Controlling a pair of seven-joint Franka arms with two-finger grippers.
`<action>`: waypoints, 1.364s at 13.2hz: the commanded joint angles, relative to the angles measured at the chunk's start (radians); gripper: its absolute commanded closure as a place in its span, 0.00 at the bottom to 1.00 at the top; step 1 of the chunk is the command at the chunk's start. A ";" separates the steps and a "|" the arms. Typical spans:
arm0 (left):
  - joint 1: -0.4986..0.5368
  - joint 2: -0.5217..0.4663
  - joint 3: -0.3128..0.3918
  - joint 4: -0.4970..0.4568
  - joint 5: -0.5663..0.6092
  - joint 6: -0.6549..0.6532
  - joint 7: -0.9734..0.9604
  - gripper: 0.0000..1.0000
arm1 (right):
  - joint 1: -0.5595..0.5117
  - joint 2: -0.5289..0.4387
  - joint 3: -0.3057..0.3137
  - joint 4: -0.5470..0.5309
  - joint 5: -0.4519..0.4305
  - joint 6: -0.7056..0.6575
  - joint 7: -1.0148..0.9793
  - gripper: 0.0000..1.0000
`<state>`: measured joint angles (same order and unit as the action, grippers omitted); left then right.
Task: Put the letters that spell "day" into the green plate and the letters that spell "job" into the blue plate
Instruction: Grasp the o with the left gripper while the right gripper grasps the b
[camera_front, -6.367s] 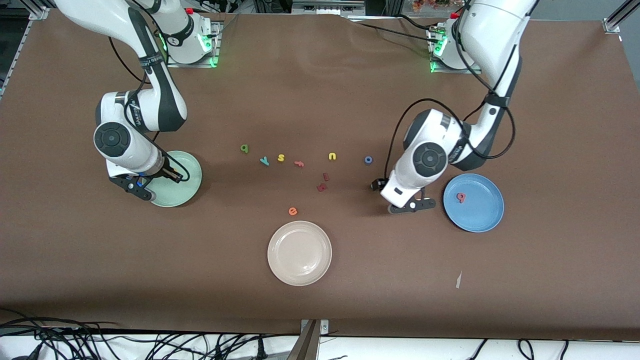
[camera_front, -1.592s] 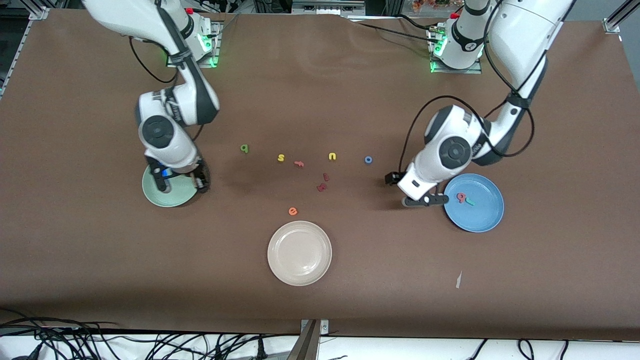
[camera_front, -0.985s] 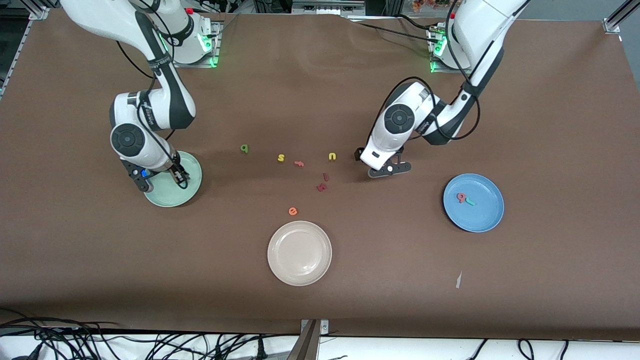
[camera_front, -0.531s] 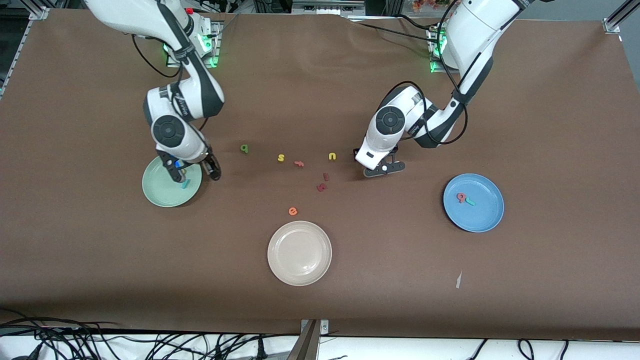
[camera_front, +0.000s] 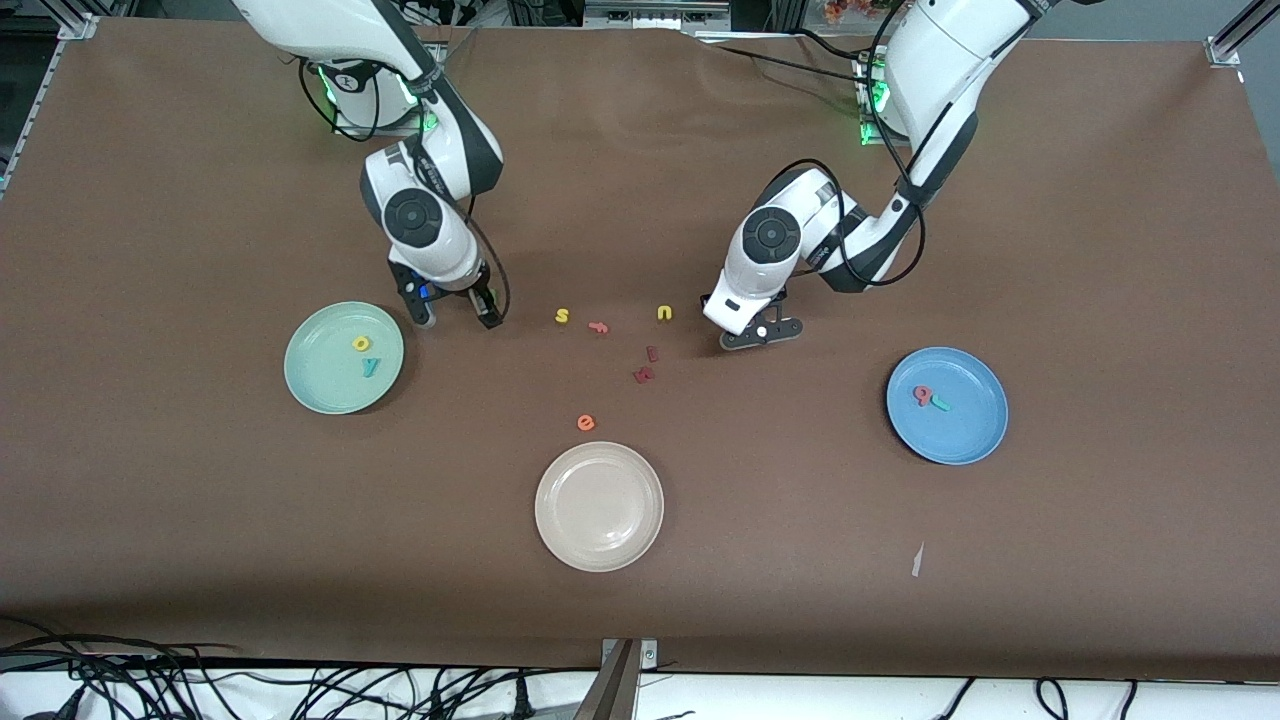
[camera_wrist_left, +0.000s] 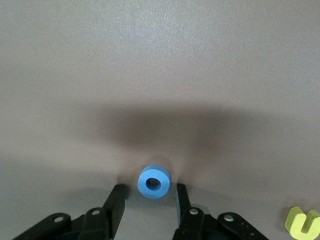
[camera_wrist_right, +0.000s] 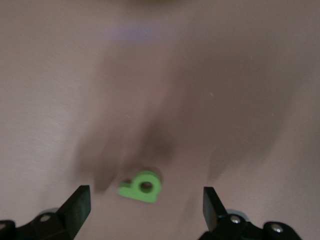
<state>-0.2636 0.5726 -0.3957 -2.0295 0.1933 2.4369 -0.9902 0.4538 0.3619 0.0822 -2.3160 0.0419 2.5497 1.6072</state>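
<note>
On the table the blue ring "o" (camera_wrist_left: 154, 182) lies flat between my left gripper's (camera_wrist_left: 148, 197) fingers, with a narrow gap on each side. The arm hides it in the front view, where the left gripper (camera_front: 750, 337) sits low beside the yellow "u". My right gripper (camera_front: 456, 318) hangs wide open over the green "a" (camera_wrist_right: 141, 186), which lies between its fingers (camera_wrist_right: 80, 202). In the green plate (camera_front: 320, 378) are the yellow "d" (camera_front: 361, 343) and teal "y" (camera_front: 371, 366). The blue plate (camera_front: 962, 432) holds the red "b" (camera_front: 921, 394) and teal "j" (camera_front: 940, 404).
A beige plate (camera_front: 599, 540) stands nearest the front camera. Between the arms lie a yellow "s" (camera_front: 562, 315), red "f" (camera_front: 598, 326), yellow "u" (camera_front: 664, 313), dark red pieces (camera_front: 645, 366) and an orange "e" (camera_front: 586, 422). A white scrap (camera_front: 917, 560) lies near the front edge.
My right gripper left the teal "y" in the green plate and moved over the green "a". My left gripper's fingers have narrowed around the blue "o".
</note>
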 joint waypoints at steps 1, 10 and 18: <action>-0.003 0.016 0.005 0.015 0.034 0.016 -0.027 0.62 | -0.001 -0.021 0.001 -0.054 0.010 0.024 0.011 0.01; 0.061 0.000 0.005 0.083 0.067 -0.088 0.039 0.82 | -0.001 -0.005 0.001 -0.086 0.009 0.161 0.011 0.64; 0.434 -0.085 -0.005 0.141 0.008 -0.346 0.747 0.84 | -0.001 -0.043 -0.002 -0.079 0.006 0.144 0.004 1.00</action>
<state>0.1041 0.5235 -0.3857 -1.8791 0.2237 2.1343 -0.3989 0.4546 0.3440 0.0806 -2.3855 0.0421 2.6917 1.6130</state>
